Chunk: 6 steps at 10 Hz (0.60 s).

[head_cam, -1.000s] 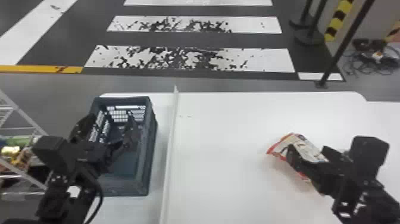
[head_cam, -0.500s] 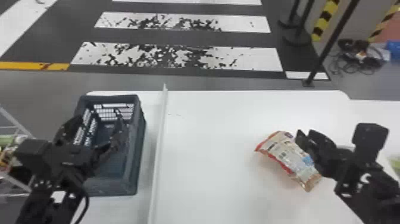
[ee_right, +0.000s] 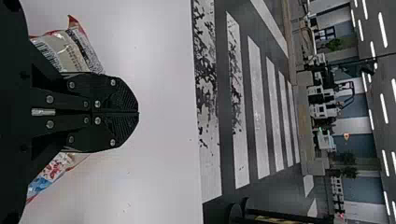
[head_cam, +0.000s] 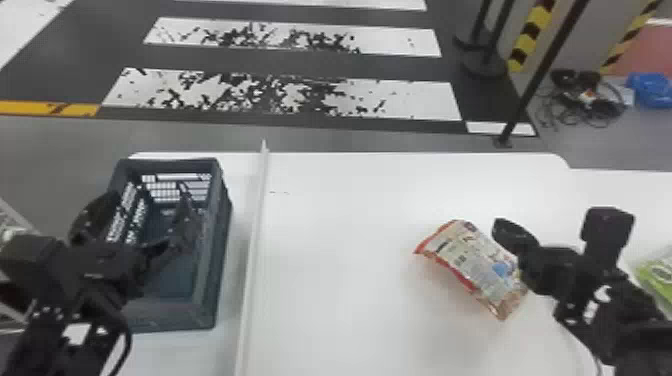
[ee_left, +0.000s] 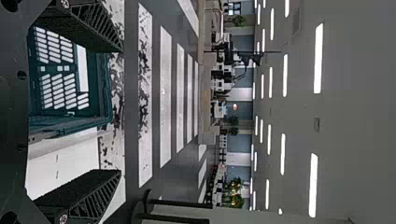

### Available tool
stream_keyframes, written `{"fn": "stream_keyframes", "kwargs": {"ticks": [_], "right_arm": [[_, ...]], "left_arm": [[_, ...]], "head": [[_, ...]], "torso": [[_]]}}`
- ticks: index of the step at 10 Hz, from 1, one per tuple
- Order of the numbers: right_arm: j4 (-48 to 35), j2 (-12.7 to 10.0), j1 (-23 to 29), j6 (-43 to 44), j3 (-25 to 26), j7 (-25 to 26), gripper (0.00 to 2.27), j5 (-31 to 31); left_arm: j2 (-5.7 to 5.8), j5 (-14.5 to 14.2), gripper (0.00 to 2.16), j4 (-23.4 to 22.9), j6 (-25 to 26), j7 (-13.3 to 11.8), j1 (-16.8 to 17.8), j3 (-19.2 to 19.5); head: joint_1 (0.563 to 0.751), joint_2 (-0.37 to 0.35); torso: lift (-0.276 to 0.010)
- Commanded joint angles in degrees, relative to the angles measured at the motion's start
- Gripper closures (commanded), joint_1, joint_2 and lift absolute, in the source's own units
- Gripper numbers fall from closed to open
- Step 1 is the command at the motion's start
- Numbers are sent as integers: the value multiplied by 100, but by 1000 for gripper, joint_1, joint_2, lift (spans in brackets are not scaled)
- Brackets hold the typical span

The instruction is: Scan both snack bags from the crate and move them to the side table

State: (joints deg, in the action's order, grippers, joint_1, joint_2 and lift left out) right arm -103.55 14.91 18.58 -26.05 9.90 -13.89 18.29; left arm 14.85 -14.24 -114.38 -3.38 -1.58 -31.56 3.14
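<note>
The snack bag [head_cam: 475,267] is situated on the tabletop [head_cam: 350,225], just left of the right hand [ee_right: 138,113], its long axis running diagonally from far left to near right. The right hand, clenched and empty, is nearer than the released left hand [ee_left: 121,111] at the crate [head_cam: 220,265]. For pickup, opening and leftward lowering are likely required.

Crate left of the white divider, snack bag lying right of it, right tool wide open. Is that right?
No, the right tool is shut: the right wrist view shows its fingers together. The crate is left of the white divider and the snack bag lies right of it.
</note>
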Motion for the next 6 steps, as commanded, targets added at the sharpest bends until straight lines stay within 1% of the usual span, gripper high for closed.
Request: {"fn": "stream_keyframes", "kwargs": {"ticks": [1,3,6], "right_arm": [[300,3,-73,25,12,-79,2243,-115],[669,11,-170,130,21,-219,2243,-291],[1118,47,-284,288,38,-290,2246,-449]], "left_arm": [[1,0,66,-5,0,0,1,-7],[18,0,66,-5,-18,-9,1,-16],[36,0,66,-5,-35,-9,-8,-51]], "head": [[695,-50],[695,-64],[695,-87]], "torso": [[-29],[-29],[-29]]}}
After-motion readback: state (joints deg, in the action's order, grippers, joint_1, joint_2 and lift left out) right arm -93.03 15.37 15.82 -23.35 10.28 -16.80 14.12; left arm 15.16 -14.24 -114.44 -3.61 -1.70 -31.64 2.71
